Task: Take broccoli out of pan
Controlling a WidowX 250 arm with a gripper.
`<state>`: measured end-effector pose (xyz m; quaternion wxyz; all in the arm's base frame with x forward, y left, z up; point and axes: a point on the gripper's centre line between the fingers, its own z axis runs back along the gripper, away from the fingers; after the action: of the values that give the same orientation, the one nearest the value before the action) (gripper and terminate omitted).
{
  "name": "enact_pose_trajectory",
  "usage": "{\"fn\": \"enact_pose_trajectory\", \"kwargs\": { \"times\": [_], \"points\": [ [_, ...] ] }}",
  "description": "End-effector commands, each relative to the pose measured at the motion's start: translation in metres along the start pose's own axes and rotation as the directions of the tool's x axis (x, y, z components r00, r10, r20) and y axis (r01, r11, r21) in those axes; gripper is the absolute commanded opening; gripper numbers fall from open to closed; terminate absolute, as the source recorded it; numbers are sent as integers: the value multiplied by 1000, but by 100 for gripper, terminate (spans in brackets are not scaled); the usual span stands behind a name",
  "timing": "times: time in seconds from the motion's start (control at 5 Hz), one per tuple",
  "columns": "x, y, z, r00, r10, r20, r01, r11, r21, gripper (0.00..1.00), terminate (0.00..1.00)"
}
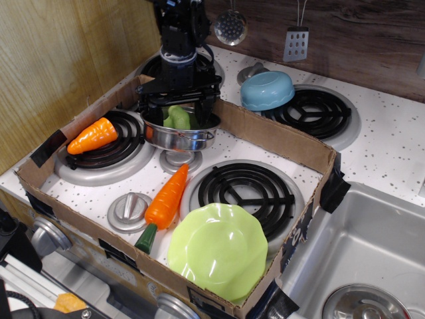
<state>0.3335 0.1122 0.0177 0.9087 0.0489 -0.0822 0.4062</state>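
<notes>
Tool [178,106] lowered into the pan [180,135], black fingers spread wide apart, one at each side of the broccoli [176,117]. Whether the fingers touch the broccoli: cannot tell; nothing visibly clamped. Broccoli sitting inside the pan, upright-looking light-green lump between the fingers. Pan resting on the bench [392,143] within a low cardboard frame [279,138], near the frame's far wall, at about 11 o'clock from the picture's centre. Just below the pan, a grey stove knob [179,159]. At 9 o'clock from the pan, one orange carrot [93,135] lying on a burner [106,154]. At 6 o'clock from the pan, a second carrot [165,199] with a dark-green stem, lying lengthwise beside another burner [247,189]. At 5 o'clock, near the frame's front corner, a lime-green scalloped plate [219,250]. Outside the frame, at 2 o'clock from the pan, a light-blue bowl [267,90] turned upside down.
</notes>
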Motion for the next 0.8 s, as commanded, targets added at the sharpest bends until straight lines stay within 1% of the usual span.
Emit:
{"fn": "enact_pose_trajectory", "kwargs": {
  "times": [0.0, 0.2, 0.4, 0.6],
  "points": [
    [10, 13, 2, 999, 48, -8, -49, 996, -77, 0, 0],
    [12, 13, 4, 998, 53, -42, -56, 994, -94, 0, 0],
    [19, 12, 17, 999, 36, -32, -39, 994, -99, 0, 0],
    [31, 13, 40, 1000, 29, 6, -29, 997, -78, 0, 0]
  ]
}}
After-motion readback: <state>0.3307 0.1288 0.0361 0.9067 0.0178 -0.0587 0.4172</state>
